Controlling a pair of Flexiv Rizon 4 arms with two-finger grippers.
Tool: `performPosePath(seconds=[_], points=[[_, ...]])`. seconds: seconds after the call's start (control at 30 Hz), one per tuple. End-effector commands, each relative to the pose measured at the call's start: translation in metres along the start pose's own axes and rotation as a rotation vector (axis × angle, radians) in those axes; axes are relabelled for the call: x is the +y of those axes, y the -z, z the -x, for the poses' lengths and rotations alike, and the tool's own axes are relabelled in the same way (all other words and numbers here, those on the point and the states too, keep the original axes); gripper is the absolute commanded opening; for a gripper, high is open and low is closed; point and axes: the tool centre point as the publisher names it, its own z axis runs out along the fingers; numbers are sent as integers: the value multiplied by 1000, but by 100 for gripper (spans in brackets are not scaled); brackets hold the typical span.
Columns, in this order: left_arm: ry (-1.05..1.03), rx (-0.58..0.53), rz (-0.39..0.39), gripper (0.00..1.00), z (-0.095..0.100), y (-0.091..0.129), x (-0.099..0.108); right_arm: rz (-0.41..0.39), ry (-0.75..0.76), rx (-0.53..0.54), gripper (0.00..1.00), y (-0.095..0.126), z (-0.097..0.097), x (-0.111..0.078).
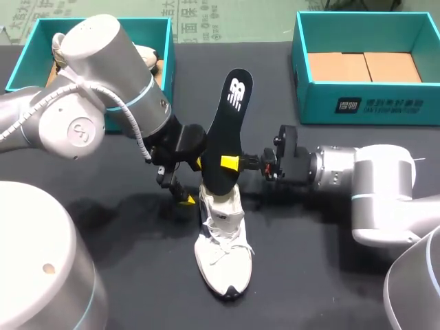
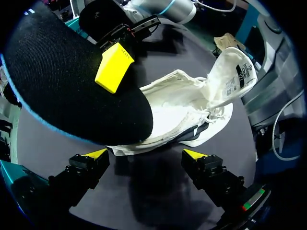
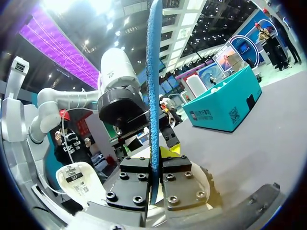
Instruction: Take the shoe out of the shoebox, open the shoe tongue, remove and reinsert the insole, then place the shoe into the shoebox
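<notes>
Right tool (image 1: 230, 163): clamped on the insole (image 1: 230, 124); in the right wrist view the thin blue edge of the insole stands between the two fingers, touched from both sides.
Left tool (image 2: 145, 154): fingers apart, nothing between them; it hangs just beside the heel end of the shoe (image 1: 221, 247), low over the bench (image 1: 309, 268).
Insole: upright and a little tilted; its upper end is free in the air, its lower end is at the mouth of the shoe.
Shoe: lies on the bench between the two arms, sole down, toe away from the boxes; the tongue (image 2: 235, 72) is pulled up and out, so the mouth is wide.
Boxes: left shoebox (image 1: 20, 62) and right shoebox (image 1: 364, 103) stand at the far edge, well apart from the shoe; the left one seems to hold something pale, but the arm hides most of it.
Step in hand: I judge it is the insole step, with the insole out or nearly out of the shoe.
How to do it well: hold the shoe at the heel with the left tool so it cannot slide; lower the insole flatter, lead its lower end along the inside floor toward the toe; do not catch the tongue or laces under it; release only when the heel end sits flat.
</notes>
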Motion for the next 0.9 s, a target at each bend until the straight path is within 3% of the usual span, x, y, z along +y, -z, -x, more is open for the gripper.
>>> performPosePath(seconds=[0.03,0.33,0.9], points=[[0,-1,1,100,0,-1,0,-25,-11,-1,0,-2,0,-1],[0,-1,1,100,0,-1,0,-74,-49,14,0,-4,0,-14],[0,-1,1,100,0,-1,0,-85,-117,9,0,-1,-6,-46]])
